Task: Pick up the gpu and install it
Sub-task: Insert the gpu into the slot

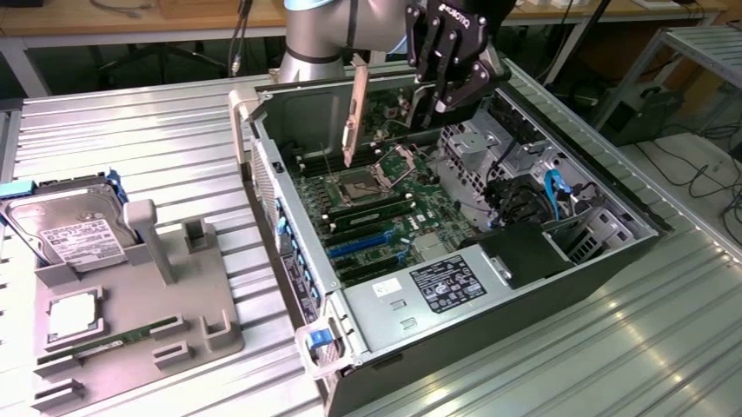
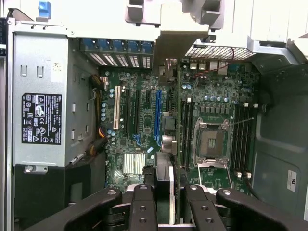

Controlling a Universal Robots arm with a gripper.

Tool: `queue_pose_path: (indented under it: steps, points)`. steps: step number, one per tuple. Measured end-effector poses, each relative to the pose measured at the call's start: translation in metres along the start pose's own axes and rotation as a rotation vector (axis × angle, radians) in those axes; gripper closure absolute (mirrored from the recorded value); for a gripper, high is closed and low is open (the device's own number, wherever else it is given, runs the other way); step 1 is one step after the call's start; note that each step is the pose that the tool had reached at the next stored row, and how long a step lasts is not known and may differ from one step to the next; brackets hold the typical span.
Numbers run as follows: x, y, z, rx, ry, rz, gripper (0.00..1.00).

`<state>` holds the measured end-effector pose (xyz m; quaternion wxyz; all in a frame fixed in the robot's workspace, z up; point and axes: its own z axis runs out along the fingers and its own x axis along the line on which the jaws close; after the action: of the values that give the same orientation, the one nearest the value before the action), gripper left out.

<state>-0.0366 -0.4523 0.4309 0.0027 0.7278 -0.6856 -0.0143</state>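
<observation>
The gpu hangs on edge over the open case, its silver bracket pointing down toward the motherboard near the CPU socket. The gripper is clamped on the card's dark board. The arm reaches in from the far end of the case, wrist turned downward. A tray with a hard drive sits on the table, at the exterior view's left.
</observation>
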Motion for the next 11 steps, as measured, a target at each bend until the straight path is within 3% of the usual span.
queue_pose_path:
  steps: [11]
  points:
    - [0.0001, -0.0001, 0.0041, 0.0001, -0.0001, 0.0, 0.72]
